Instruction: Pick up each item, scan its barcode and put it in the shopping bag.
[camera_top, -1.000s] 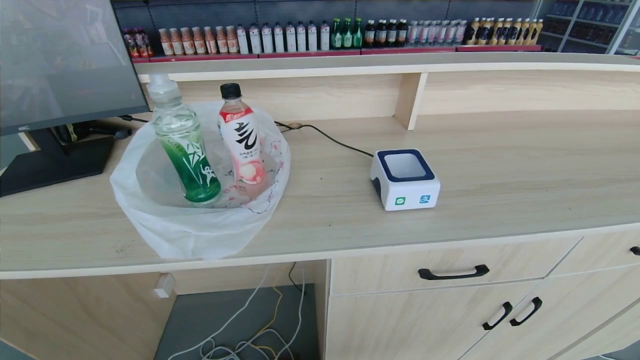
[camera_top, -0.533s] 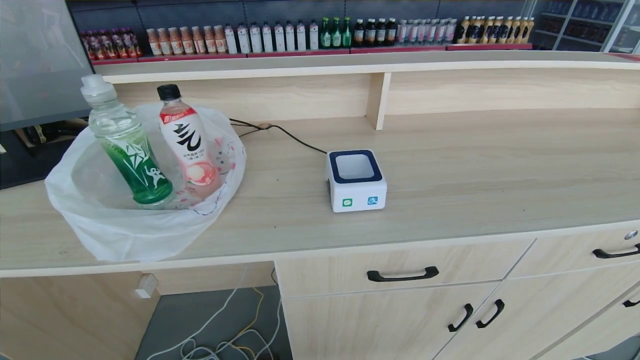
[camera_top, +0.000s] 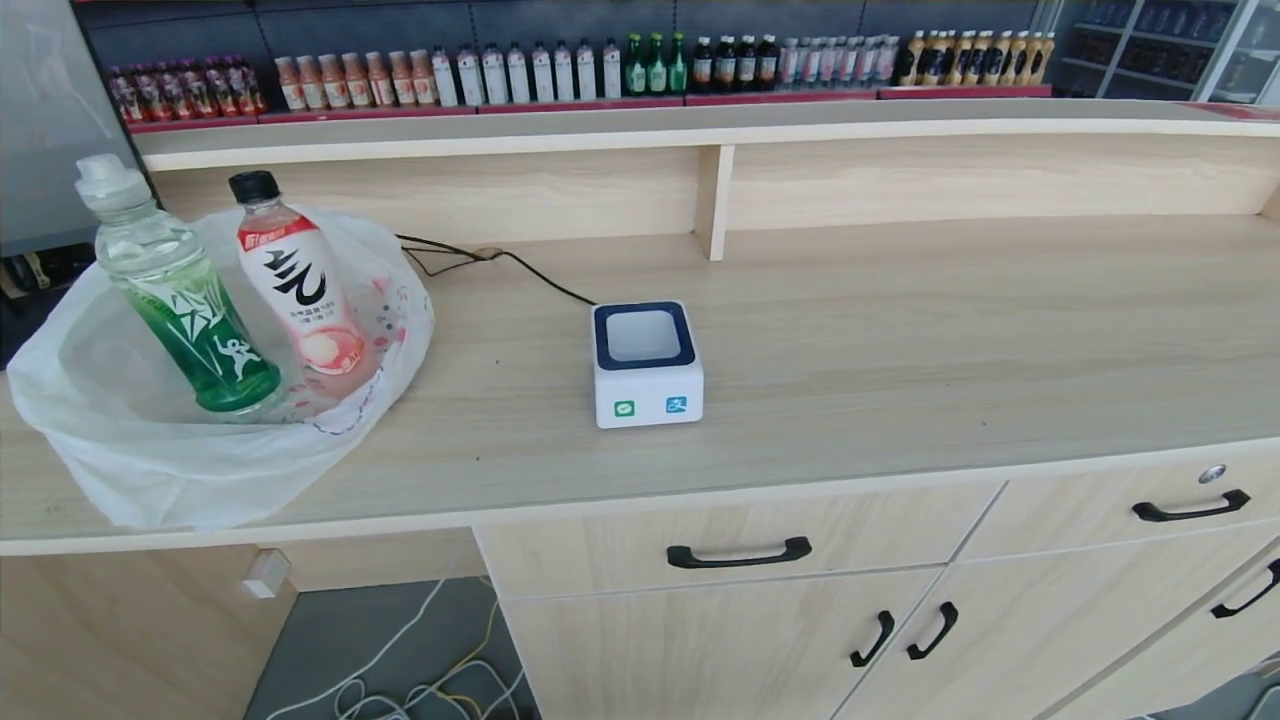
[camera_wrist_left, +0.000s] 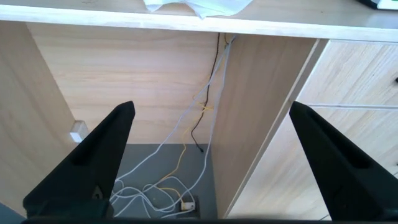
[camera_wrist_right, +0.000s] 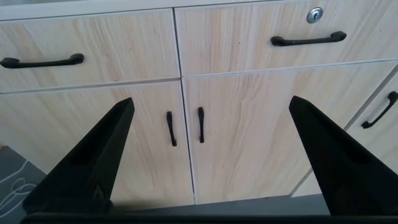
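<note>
Leaning in the shopping bag (camera_top: 150, 470), caps up-left, green bottle (camera_top: 185, 310) and pink bottle (camera_top: 295, 285); left fingers (camera_wrist_left: 87, 168), right fingers (camera_wrist_right: 87, 162) wide

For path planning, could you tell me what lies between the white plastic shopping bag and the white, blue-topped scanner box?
Only light wooden countertop; the head view shows just a thin black cable on that stretch.

The left gripper (camera_wrist_left: 211, 107) has two black fingers (camera_wrist_left: 87, 168), wide at the base, pointy at the tip. The right gripper (camera_wrist_right: 210, 101) looks the same.
</note>
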